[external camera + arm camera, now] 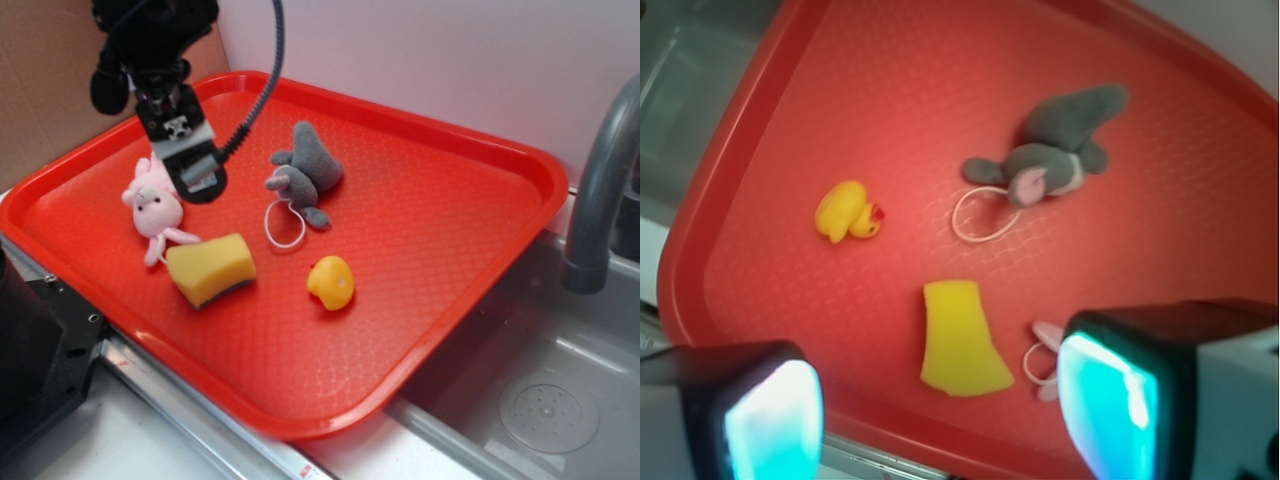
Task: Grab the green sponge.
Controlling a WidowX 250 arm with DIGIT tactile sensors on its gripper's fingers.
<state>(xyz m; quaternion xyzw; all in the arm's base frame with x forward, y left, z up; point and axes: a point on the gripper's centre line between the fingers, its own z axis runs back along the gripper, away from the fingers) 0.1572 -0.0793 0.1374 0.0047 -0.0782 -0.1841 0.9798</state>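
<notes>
— Red tray [470,230] over the sink edge, pale wall behind, grey faucet [600,190] off the tray's right edge. Step in hand?

— Approach, by the look of it. Gripper [190,165] up over the tray's left side, fingers [775,425] spread wide apart in the wrist view, holding nothing.

— And the target?

— Green sponge [210,268] toward the near-left part of the tray, yellow foam up, dark green layer just showing along the lower edge. Lying free, nearer the front edge than the gripper, seen between the two open fingers from the wrist.

— Next move?

— Probably a shift toward the front edge, then straight down, jaws astride the sponge's narrower sides. Soft foam, so likely some give on closing.

— Anything in the way?

— Pink plush bunny [152,208] just beside the sponge's left end, leg almost touching; risk of pinching that too. Yellow duck [331,281] to the right, well apart. Farther back, grey plush elephant [305,177] with white cord loop [285,224], clear of the path.
</notes>
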